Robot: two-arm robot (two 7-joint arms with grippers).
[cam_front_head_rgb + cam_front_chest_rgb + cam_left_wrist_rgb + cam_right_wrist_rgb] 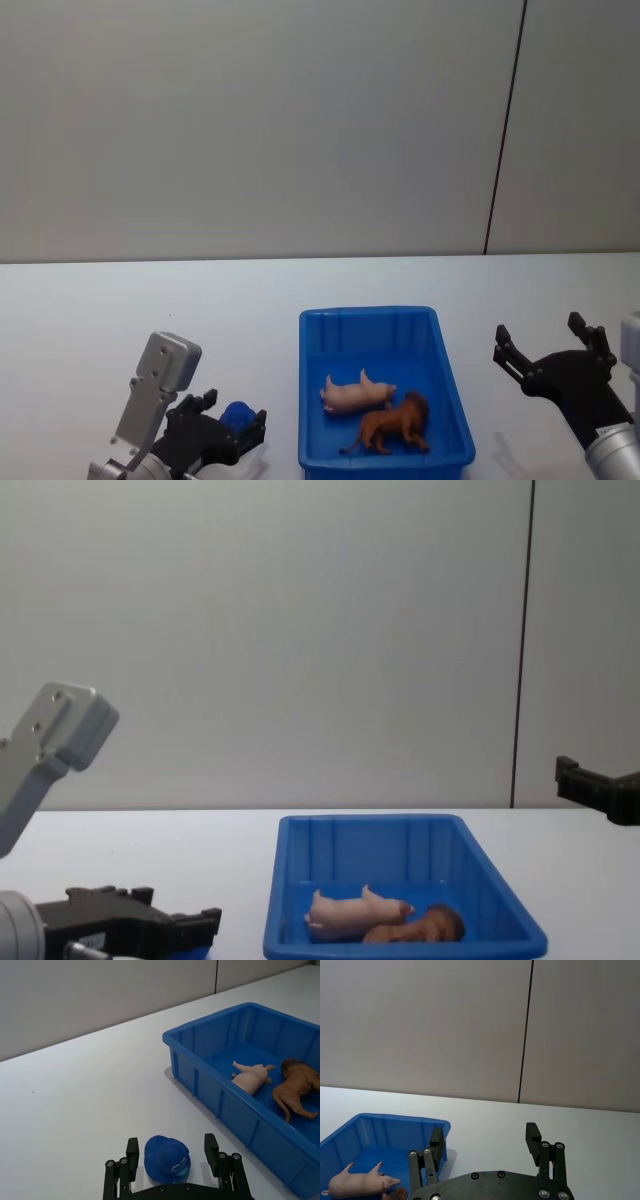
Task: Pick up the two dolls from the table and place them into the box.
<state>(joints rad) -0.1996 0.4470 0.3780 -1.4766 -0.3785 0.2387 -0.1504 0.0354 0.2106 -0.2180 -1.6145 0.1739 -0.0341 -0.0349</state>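
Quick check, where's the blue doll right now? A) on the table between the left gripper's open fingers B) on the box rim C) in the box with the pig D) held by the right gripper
A: the blue doll sits on the white table, framed by the open fingers of the left gripper, outside the box; only the pig and the brown animal lie inside, and the right gripper is open and empty.

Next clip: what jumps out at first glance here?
The bright blue box sits mid-table, with a pink pig and a brown lion lying side by side inside. To its left, the left gripper has its jaws open around a small blue doll on the table. The right gripper hangs open beyond the box's right side.
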